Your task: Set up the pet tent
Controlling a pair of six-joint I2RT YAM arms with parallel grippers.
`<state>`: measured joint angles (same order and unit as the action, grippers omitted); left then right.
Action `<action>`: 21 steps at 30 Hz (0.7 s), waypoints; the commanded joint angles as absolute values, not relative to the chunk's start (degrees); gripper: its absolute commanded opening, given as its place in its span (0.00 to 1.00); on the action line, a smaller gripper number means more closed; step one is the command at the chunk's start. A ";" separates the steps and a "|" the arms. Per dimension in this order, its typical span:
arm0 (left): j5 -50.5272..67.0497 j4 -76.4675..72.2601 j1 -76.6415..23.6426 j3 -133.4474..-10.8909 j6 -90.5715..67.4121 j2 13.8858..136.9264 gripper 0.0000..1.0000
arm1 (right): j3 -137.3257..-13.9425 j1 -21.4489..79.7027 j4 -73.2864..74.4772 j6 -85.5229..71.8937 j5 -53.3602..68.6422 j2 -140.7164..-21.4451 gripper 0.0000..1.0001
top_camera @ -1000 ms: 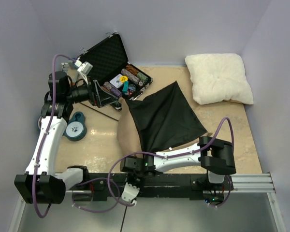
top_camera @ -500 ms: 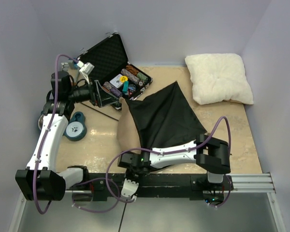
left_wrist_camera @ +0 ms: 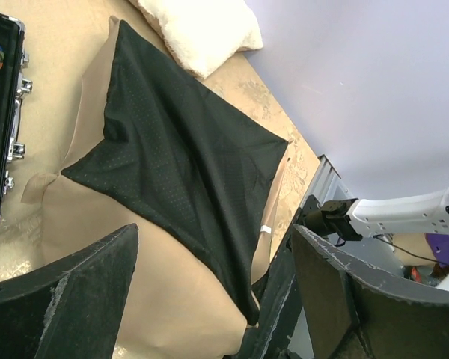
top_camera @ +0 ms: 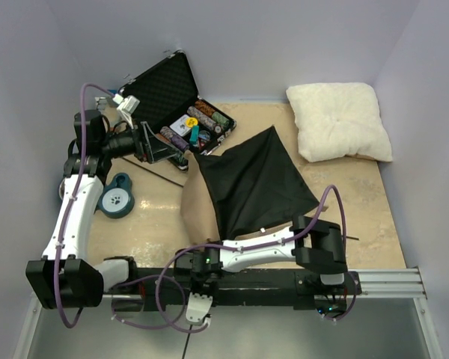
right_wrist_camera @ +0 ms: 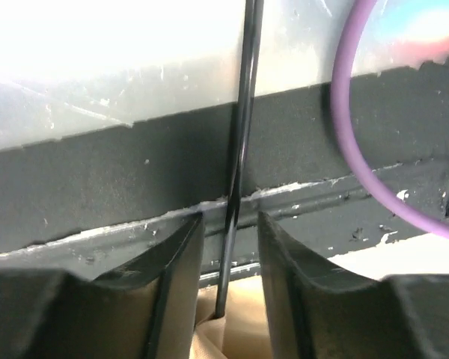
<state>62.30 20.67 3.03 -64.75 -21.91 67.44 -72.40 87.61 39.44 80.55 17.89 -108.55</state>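
We had kept our right gripper (right_wrist_camera: 230, 217) at the near edge, half spread astride a thin pole (right_wrist_camera: 239, 112). Our left gripper (left_wrist_camera: 215, 232) gaped wide at far left. The pet tent (top_camera: 247, 179) lay flat in the middle, unraised.

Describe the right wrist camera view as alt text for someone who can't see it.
A thin black tent pole passes between the right gripper's two parted dark fingers, crossing a black rail. Tan tent fabric shows below, a purple cable at right.

pillow (top_camera: 338, 120): far right corner | chip case (top_camera: 168, 93): open, far left | paw-print disc (top_camera: 117, 196): left
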 commanded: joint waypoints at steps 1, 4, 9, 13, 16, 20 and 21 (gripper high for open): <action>63.90 19.25 3.69 -65.57 -22.85 67.67 0.87 | -73.82 90.53 43.86 76.82 26.45 -114.16 0.36; 64.42 19.95 4.13 -65.92 -22.42 67.94 0.87 | -75.93 90.44 43.86 73.67 27.07 -116.45 0.15; 65.47 20.65 5.10 -65.65 -21.10 68.03 0.88 | -75.32 87.63 40.88 67.51 27.34 -111.37 0.00; 66.53 20.30 5.71 -66.44 -19.43 68.55 0.91 | -76.37 82.90 39.20 64.52 27.33 -105.48 0.00; 68.03 19.43 6.24 -67.67 -15.74 67.77 1.00 | -80.06 78.67 38.94 62.41 29.78 -101.70 0.00; 72.41 7.69 11.50 -67.68 -19.05 66.36 1.00 | -83.58 73.75 37.01 58.11 33.04 -96.08 0.00; 74.34 2.43 13.17 -67.24 -22.38 66.53 0.99 | -83.84 72.61 35.96 57.23 33.92 -94.59 0.00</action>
<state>67.96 17.50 7.99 -65.06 -18.44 68.23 -79.22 76.31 40.01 63.37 28.14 -101.95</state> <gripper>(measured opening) 0.994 0.026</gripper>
